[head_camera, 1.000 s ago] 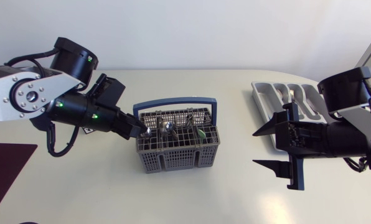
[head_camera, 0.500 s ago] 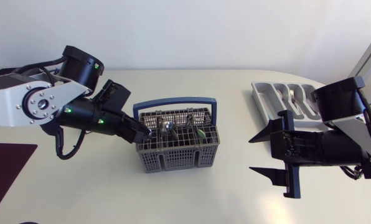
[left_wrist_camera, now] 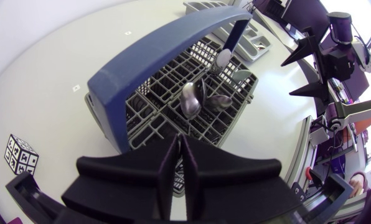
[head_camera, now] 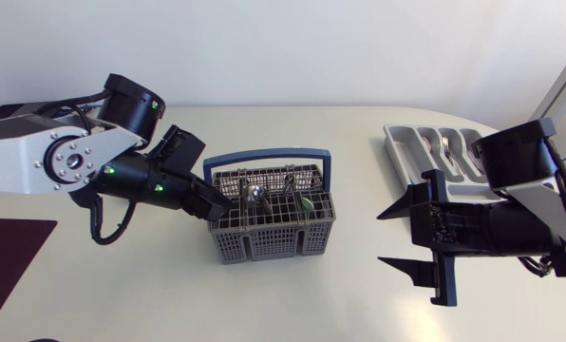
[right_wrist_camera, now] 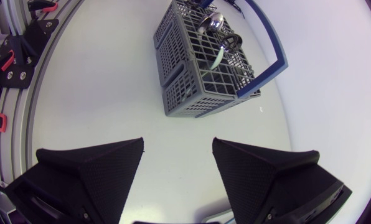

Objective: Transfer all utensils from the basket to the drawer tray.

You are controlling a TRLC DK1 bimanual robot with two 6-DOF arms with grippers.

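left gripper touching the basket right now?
Cannot tell. In the head view the left gripper overlaps the rim of the basket; the left wrist view shows its shut fingers over the grid, but neither shows contact or a gap.

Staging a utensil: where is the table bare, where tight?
Bare: between the basket and the open right end effector; also between basket and dark mat. Tight: the left end effector sits shut at the basket's left rim; the right arm overhangs the drawer tray.
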